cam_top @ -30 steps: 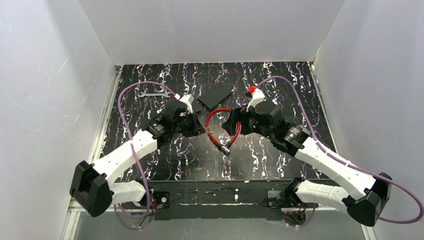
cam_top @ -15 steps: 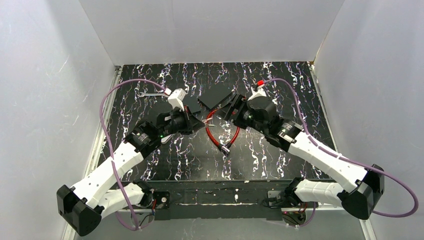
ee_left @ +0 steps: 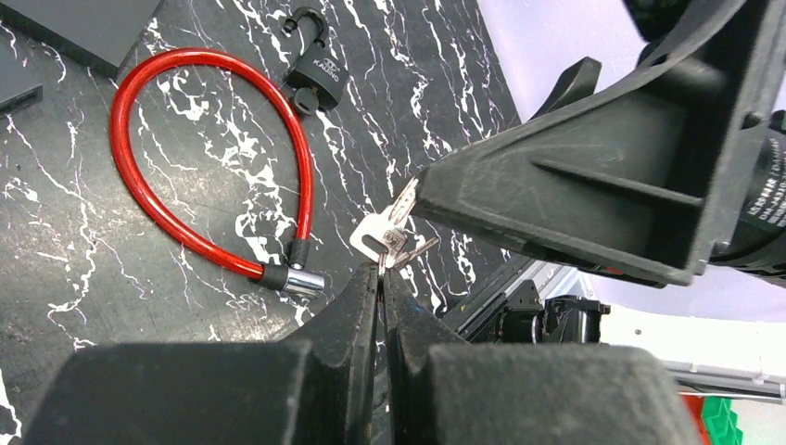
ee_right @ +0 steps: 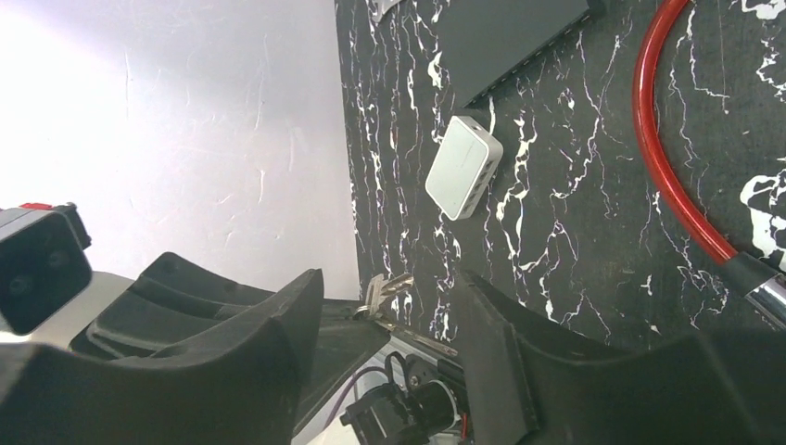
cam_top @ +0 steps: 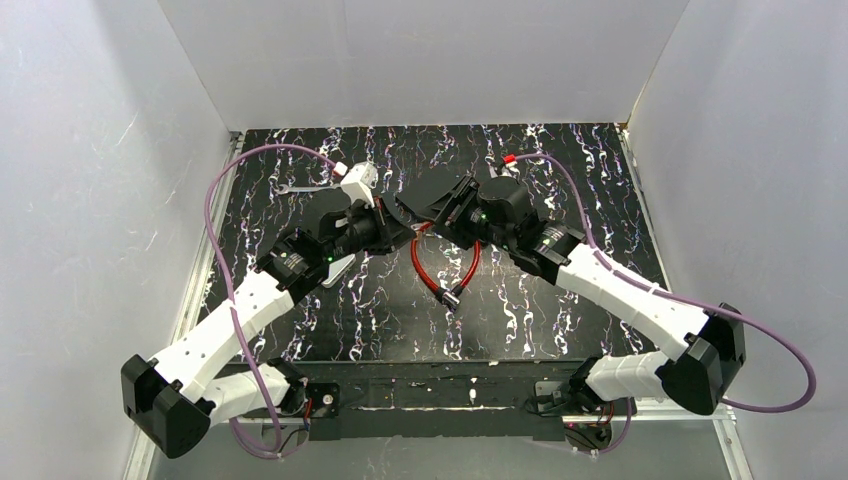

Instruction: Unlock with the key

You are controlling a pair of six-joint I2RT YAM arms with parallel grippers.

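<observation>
Left pincer (ee_left: 379, 274): clenched on the small silvery metal key (ee_left: 389, 243), pinching it by the thin edge near the head. At least two flat blades fan out from one ring. The key is held in the air between the two arms, above the black white-veined marbled worktop (ee_left: 74, 269).

Right pincer (ee_right: 389, 283): released. In the right wrist view its jaws stand wide apart with the key between them. In the left wrist view one of its black fingertips is at, or touching, a blade.

Judged step: passing the key from left to right.

Risks:
- The grip is narrow and on smooth metal, so a nudge from the closing right jaws could twist the key out and drop it.
- The blades hang loose on the ring, so the right pincer may clamp the wrong one, or the blade rather than the head.
- The hard plastic fingers are crowded together and could collide.

Materials:
- Glossy red plastic-sheathed cable loop (ee_left: 305, 185): looks flexible, with a silvery cylindrical end.
- Small black padlock (ee_left: 315, 82): hooked shackle, lying apart from that end. I cannot tell whether it is locked.
- White rounded plastic box (ee_right: 463, 167) and flat dark grey slab (ee_right: 514, 32): both matte and rigid.
</observation>
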